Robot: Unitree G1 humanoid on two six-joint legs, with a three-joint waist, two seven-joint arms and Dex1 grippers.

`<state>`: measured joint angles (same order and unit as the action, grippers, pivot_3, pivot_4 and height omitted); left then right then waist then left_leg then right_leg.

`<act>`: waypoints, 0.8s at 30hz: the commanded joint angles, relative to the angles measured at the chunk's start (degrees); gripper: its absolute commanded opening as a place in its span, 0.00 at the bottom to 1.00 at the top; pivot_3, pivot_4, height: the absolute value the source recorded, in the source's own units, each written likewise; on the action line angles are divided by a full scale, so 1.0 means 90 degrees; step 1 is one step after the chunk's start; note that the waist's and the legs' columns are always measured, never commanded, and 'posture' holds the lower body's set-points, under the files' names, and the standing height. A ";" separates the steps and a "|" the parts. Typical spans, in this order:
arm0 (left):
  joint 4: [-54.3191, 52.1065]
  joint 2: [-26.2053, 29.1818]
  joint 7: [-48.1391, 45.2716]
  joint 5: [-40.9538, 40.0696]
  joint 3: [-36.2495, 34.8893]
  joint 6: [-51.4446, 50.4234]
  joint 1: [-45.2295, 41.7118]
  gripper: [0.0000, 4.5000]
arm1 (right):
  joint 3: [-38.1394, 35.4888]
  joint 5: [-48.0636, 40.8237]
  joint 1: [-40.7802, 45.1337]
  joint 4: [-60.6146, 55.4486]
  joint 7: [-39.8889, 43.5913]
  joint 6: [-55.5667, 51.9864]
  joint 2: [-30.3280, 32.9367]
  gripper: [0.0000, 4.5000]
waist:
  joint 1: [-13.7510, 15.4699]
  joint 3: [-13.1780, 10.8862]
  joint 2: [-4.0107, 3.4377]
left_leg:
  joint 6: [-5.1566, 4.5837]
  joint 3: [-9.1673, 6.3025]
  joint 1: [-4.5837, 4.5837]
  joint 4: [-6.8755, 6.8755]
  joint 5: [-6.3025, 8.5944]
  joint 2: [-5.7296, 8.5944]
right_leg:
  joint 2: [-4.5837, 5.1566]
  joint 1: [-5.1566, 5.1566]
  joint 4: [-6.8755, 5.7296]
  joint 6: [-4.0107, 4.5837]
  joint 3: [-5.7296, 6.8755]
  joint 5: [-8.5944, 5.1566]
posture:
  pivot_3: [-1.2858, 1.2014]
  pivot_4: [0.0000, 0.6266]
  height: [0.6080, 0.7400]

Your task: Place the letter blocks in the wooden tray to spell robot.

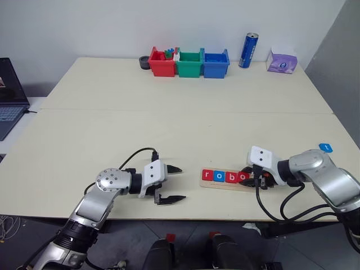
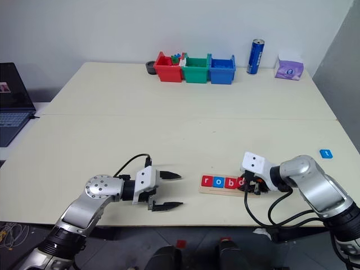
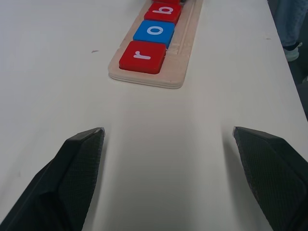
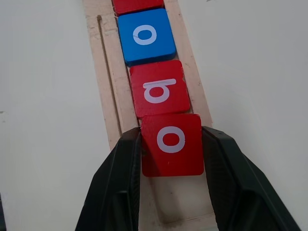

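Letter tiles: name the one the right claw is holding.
The red "o" tile, clamped between the right claw fingers at the row's end on the tray, after red "b".

White "r" on red block (image 3: 143, 56), "o" on blue block (image 3: 154, 32), "b" on red block (image 4: 160, 94), "o" on red block (image 4: 171, 144)

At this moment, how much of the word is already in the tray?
Done: red r, blue o and red b sit in the wooden tray. In hand: the right gripper clamps a red o over the fourth place. Left: release it, then fetch the blue block lying off to the right. The left gripper waits open.
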<state>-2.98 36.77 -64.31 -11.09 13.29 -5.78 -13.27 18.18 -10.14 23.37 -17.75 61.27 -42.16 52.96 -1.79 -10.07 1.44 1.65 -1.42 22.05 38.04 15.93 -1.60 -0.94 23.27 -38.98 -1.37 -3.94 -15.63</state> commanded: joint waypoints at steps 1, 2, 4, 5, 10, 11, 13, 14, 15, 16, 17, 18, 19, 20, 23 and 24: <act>-0.0256 -0.0004 0.0029 -0.0004 -0.0035 0.0050 0.0006 1.00 | -0.0022 0.0058 0.0102 -0.0136 0.0116 0.0129 0.0085 0.32 | 0.0000 0.0000 0.0000 | 0.0000 0.0000 0.0000 0.0000 0.0000 0.0000 | 0.0000 0.0000 0.0000 0.0000 0.0000 0.0000 | 0.52 0.24 1.00; -0.0253 -0.0009 0.0031 -0.0002 -0.0033 0.0053 0.0005 1.00 | 0.0004 0.0086 0.0104 -0.0114 0.0126 0.0157 0.0087 0.32 | 0.0001 0.0000 0.0000 | 0.0000 0.0000 0.0000 0.0000 0.0000 0.0000 | 0.0000 0.0000 0.0000 0.0000 0.0000 0.0000 | 0.52 0.24 1.00; -0.0245 -0.0015 0.0033 0.0003 -0.0030 0.0063 0.0006 1.00 | 0.0041 0.0138 0.0119 -0.0071 0.0135 0.0203 0.0081 0.32 | 0.0000 0.0000 0.0000 | 0.0000 0.0001 0.0000 0.0000 0.0000 0.0000 | 0.0000 0.0000 0.0000 0.0000 0.0000 0.0000 | 0.52 0.24 1.00; -0.0252 -0.0013 0.0036 0.0004 -0.0030 0.0065 0.0015 1.00 | 0.0055 0.0161 0.0126 -0.0062 0.0139 0.0220 0.0080 0.32 | 0.0000 0.0000 0.0000 | 0.0000 0.0000 0.0000 0.0000 0.0000 0.0000 | 0.0000 0.0000 0.0000 0.0000 0.0000 0.0000 | 0.52 0.24 1.00; -0.0282 -0.0012 0.0048 0.0005 -0.0027 0.0056 0.0037 1.00 | 0.0134 0.0334 0.0168 0.0043 0.0155 0.0359 0.0060 0.40 | 0.0000 0.0000 0.0000 | 0.0000 0.0000 0.0000 0.0000 0.0000 0.0000 | 0.0000 0.0000 0.0000 0.0000 0.0000 0.0000 | 0.52 0.24 1.00; -0.0286 -0.0012 0.0050 0.0006 -0.0027 0.0055 0.0039 1.00 | 0.0138 0.0366 0.0167 0.0057 0.0164 0.0386 0.0056 0.49 | 0.0000 0.0000 0.0000 | 0.0000 0.0000 0.0000 0.0000 0.0000 0.0000 | 0.0000 0.0000 0.0000 0.0000 0.0001 0.0000 | 0.52 0.24 1.00; -0.0287 -0.0007 0.0047 0.0004 -0.0030 0.0049 0.0035 1.00 | 0.0136 0.0395 0.0186 0.0079 0.0181 0.0411 0.0039 0.61 | 0.0000 0.0000 0.0000 | 0.0000 0.0001 0.0000 0.0000 0.0000 0.0000 | 0.0000 0.0000 0.0000 0.0000 0.0001 0.0000 | 0.52 0.24 1.00; -0.0289 -0.0005 0.0044 0.0002 -0.0032 0.0043 0.0033 1.00 | 0.0132 0.0401 0.0198 0.0088 0.0188 0.0419 0.0033 0.70 | 0.0000 0.0000 0.0000 | 0.0000 0.0001 0.0000 0.0000 0.0000 0.0000 | 0.0000 0.0000 0.0000 0.0000 0.0000 0.0000 | 0.52 0.24 1.00; -0.0303 -0.0004 0.0047 0.0003 -0.0032 0.0038 0.0042 1.00 | 0.0114 0.0399 0.0199 0.0079 0.0196 0.0418 0.0033 0.77 | 0.0001 0.0000 0.0000 | 0.0000 0.0001 0.0000 0.0000 0.0000 0.0000 | 0.0000 0.0000 0.0000 0.0000 0.0000 0.0000 | 0.52 0.24 1.00; -0.0315 -0.0003 0.0050 0.0004 -0.0032 0.0032 0.0049 1.00 | 0.0092 0.0395 0.0201 0.0068 0.0200 0.0415 0.0030 0.85 | 0.0001 0.0000 0.0000 | 0.0000 0.0000 0.0000 0.0000 0.0000 0.0000 | 0.0000 0.0000 0.0000 0.0001 0.0001 0.0001 | 0.52 0.24 1.00; -0.0323 -0.0001 0.0049 0.0004 -0.0031 0.0028 0.0052 1.00 | 0.0044 0.0366 0.0210 0.0044 0.0196 0.0390 0.0018 0.94 | 0.0000 0.0000 0.0000 | 0.0000 0.0000 0.0000 0.0000 0.0000 0.0000 | 0.0000 0.0000 0.0000 0.0001 0.0001 0.0001 | 0.52 0.24 1.00; -0.0327 -0.0001 0.0048 0.0004 -0.0031 0.0025 0.0053 1.00 | -0.0016 0.0316 0.0220 0.0010 0.0190 0.0341 0.0002 1.00 | 0.0001 0.0000 0.0000 | 0.0000 0.0001 0.0000 0.0000 0.0000 0.0000 | 0.0000 0.0000 0.0000 0.0001 0.0000 0.0001 | 0.52 0.24 1.00; -0.0340 0.0001 0.0050 0.0002 -0.0031 0.0015 0.0054 1.00 | -0.0114 0.0246 0.0237 -0.0048 0.0170 0.0266 -0.0008 1.00 | 0.0000 0.0000 0.0000 | 0.0000 0.0000 0.0000 0.0000 0.0000 0.0000 | 0.0000 0.0000 0.0000 0.0002 0.0000 0.0001 | 0.52 0.24 1.00; -0.0350 0.0001 0.0051 0.0002 -0.0032 0.0007 0.0054 1.00 | -0.0245 0.0155 0.0254 -0.0119 0.0140 0.0178 -0.0017 1.00 | 0.0001 0.0000 0.0000 | 0.0000 0.0000 0.0000 0.0000 0.0000 0.0000 | 0.0000 0.0000 -0.0001 0.0003 0.0001 0.0002 | 0.52 0.24 1.00; -0.0372 0.0002 0.0066 0.0000 -0.0042 -0.0015 0.0059 1.00 | -0.0720 -0.0199 0.0246 -0.0422 0.0016 -0.0193 -0.0035 1.00 | 0.0002 0.0000 0.0000 | 0.0000 -0.0002 0.0000 0.0000 0.0000 0.0000 | 0.0000 0.0000 -0.0001 0.0006 0.0000 0.0004 | 0.52 0.24 1.00; -0.0380 0.0002 0.0072 0.0000 -0.0046 -0.0022 0.0066 1.00 | -0.0896 -0.0303 0.0174 -0.0555 -0.0056 -0.0322 -0.0035 1.00 | 0.0005 0.0000 0.0000 | 0.0000 -0.0002 0.0000 0.0000 0.0000 0.0001 | 0.0000 0.0000 -0.0001 0.0006 0.0000 0.0004 | 0.52 0.24 1.00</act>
<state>-4.10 36.76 -64.13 -10.99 13.29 -6.00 -12.68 13.84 -10.88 24.22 -19.76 61.60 -43.56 52.38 -1.74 -10.07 1.43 1.65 -1.45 22.05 38.04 15.93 -1.60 -0.94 23.27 -38.99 -1.31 -3.93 -15.60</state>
